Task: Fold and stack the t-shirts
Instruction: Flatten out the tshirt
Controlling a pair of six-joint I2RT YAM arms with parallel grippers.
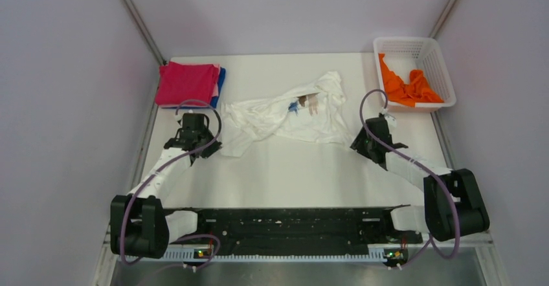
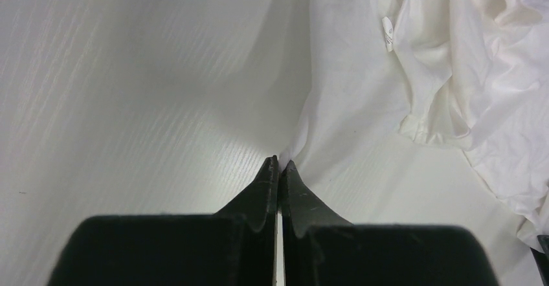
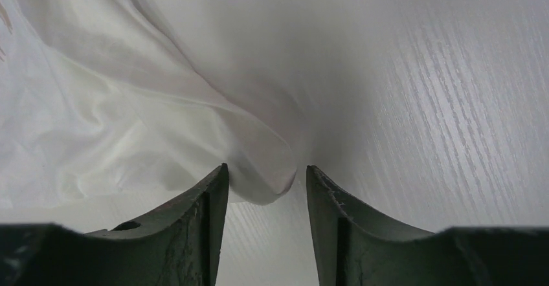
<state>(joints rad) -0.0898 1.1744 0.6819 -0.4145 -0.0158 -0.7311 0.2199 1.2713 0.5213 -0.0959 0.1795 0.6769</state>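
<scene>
A crumpled white t-shirt [image 1: 285, 114] with a small blue print lies spread across the middle of the table. My left gripper [image 1: 213, 148] sits at its left corner. In the left wrist view that gripper [image 2: 280, 163] is shut, with a thin edge of the white t-shirt [image 2: 362, 105] pinched between its tips. My right gripper [image 1: 355, 145] is at the shirt's right edge. In the right wrist view it [image 3: 267, 169] stands open, and a rounded fold of the shirt [image 3: 129, 118] lies between its fingers. A folded magenta-red t-shirt [image 1: 186, 83] rests on a blue one [image 1: 222, 82] at the back left.
A white lattice basket [image 1: 404, 42] stands at the back right and holds an orange t-shirt [image 1: 404, 87]. Grey walls close in the table on both sides. Bare white tabletop [image 1: 304, 169] lies between the shirt and the arm bases.
</scene>
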